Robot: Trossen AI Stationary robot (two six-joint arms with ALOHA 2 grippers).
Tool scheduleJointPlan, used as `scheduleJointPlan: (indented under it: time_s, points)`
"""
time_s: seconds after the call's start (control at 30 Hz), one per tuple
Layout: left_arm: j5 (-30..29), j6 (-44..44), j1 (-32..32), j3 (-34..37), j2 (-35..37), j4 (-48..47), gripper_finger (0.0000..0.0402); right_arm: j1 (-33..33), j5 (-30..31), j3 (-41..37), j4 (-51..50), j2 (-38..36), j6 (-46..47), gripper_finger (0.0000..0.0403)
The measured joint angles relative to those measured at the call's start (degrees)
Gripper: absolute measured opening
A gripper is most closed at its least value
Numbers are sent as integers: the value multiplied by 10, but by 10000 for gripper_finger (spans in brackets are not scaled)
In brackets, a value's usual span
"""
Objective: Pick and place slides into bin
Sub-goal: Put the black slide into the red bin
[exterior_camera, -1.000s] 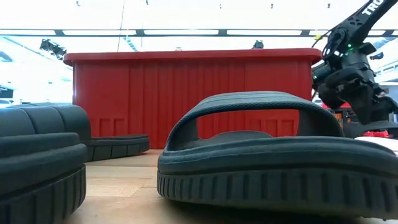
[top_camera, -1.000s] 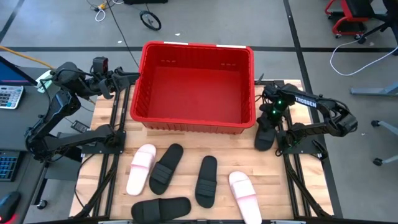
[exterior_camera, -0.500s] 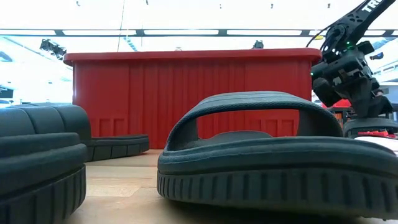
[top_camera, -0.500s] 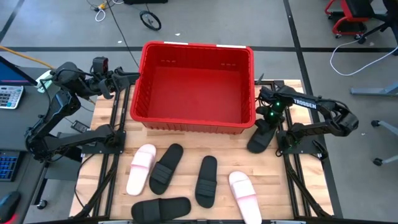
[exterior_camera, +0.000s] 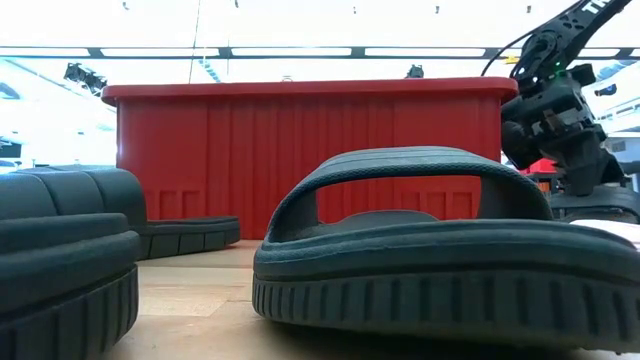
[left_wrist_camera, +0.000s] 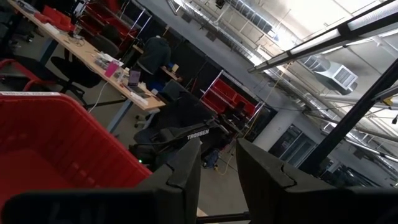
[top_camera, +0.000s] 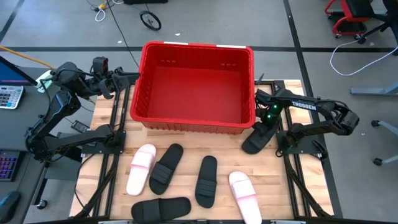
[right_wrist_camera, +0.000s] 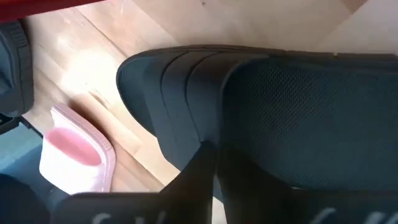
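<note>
Looking down from the high view, the right gripper [top_camera: 266, 118] clamps a black slide [top_camera: 255, 139] right of centre, just beside the red bin [top_camera: 194, 87]. Low view: that slide is hidden. Left wrist: left gripper [left_wrist_camera: 216, 163] narrowly open.

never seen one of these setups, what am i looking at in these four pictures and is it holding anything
It is a robot with two dark arms at a wooden table, each ending in two-fingered jaws. One picture looks straight down, one looks level from the tabletop, and two come from cameras on the arms' wrists.

At the table's back stands a red bin, nothing visible inside it. In front lie five slides: three black slides and two pink slides.

The right gripper, beside the bin's right wall, is shut on a sixth black slide, which hangs tilted above the table. Its wrist camera shows that slide close up.

The left gripper waits by the bin's left rim, open and holding nothing.
</note>
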State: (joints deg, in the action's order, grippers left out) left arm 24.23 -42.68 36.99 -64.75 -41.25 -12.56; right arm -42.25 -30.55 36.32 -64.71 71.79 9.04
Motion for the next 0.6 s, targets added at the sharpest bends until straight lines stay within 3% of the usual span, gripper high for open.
scheduleJointPlan:
  time_s: [0.17, 0.33, 0.6]
  points:
    - [0, 0, 0, 0, 0, -3, 107, 1, 2, 19, -73, -16, 16, 8]
    - [0, 0, 0, 0, 0, -3, 107, 1, 53, 67, -135, -66, 20, 5]
    - [0, 0, 0, 0, 0, -3, 107, 1, 139, 216, -253, -150, 71, 4]
